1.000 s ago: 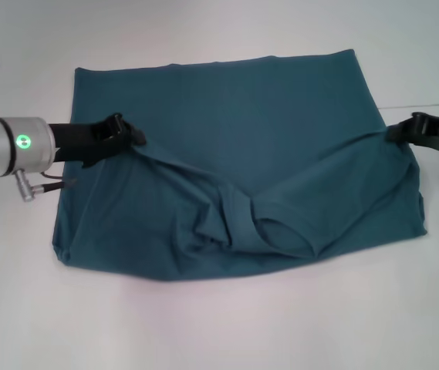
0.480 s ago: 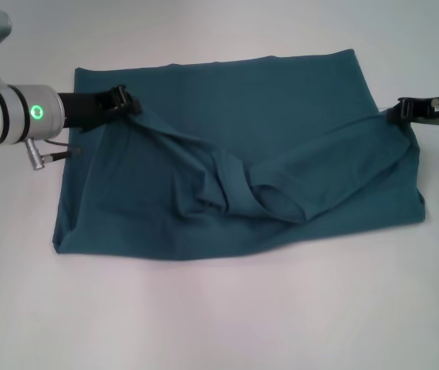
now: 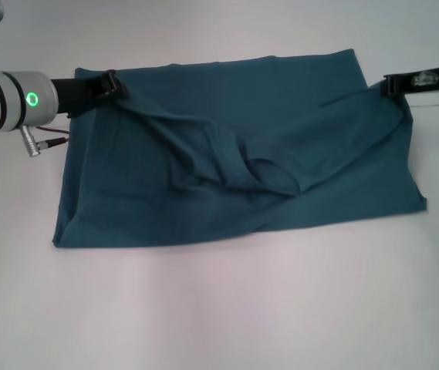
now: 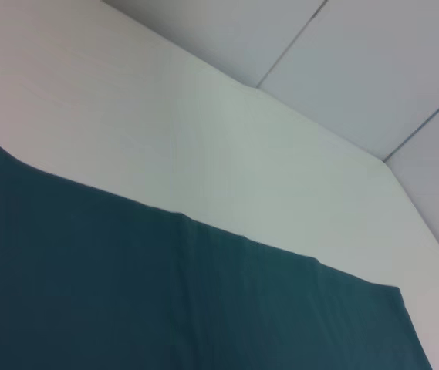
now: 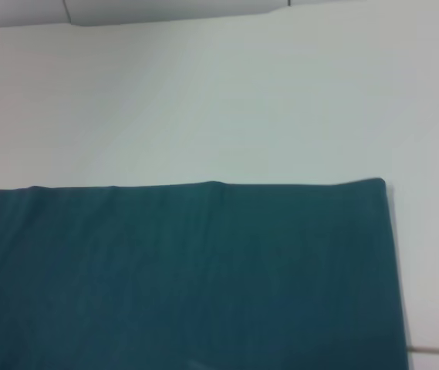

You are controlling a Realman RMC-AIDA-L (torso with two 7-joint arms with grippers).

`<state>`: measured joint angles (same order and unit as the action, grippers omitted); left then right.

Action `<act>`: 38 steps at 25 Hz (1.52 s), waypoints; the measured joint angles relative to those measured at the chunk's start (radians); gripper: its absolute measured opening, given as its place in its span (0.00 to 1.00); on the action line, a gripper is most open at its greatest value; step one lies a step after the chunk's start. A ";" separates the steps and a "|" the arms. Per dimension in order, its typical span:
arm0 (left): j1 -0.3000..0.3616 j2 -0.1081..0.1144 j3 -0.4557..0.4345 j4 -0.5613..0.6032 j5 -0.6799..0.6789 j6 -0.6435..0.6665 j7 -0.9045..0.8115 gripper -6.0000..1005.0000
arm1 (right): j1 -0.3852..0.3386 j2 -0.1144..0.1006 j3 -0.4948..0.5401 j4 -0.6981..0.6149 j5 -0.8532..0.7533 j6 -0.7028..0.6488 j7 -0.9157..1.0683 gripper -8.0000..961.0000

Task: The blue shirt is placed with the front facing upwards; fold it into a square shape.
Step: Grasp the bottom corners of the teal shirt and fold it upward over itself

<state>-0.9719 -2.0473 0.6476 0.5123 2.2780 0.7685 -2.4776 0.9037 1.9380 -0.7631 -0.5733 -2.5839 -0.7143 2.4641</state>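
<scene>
Both grippers farther back, blue shirt between.

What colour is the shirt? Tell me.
The blue shirt is plain dark teal-blue; the head view shows it best.

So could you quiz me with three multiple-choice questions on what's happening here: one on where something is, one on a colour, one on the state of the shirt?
1. Where is the left claw?
A. at the blue shirt's far left part
B. at its near edge
C. off the table

2. What colour is the light on the left arm's wrist?
A. red
B. green
C. blue

3. How does the shirt lie?
A. hanging in the air
B. rolled into a ball
C. on the table, a fold of cloth drawn up between the left claw and the right claw

Answers: 1 A, the claw sits on the cloth near the far left corner. 2 B, a green ring glows there. 3 C, a sagging fold runs from claw to claw.
</scene>
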 joint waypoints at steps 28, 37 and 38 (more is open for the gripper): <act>-0.014 -0.018 0.055 -0.018 -0.008 -0.113 0.020 0.05 | 0.034 -0.002 -0.152 0.045 -0.004 0.103 0.001 0.10; 0.011 -0.015 0.044 -0.020 -0.005 -0.115 -0.045 0.09 | 0.037 0.002 -0.174 0.039 -0.074 0.128 0.003 0.10; 0.011 -0.015 0.044 -0.020 -0.005 -0.115 -0.045 0.11 | 0.037 0.002 -0.174 0.039 -0.074 0.128 0.003 0.10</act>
<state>-0.9609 -2.0627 0.6914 0.4927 2.2729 0.6530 -2.5231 0.9403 1.9398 -0.9367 -0.5338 -2.6579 -0.5868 2.4667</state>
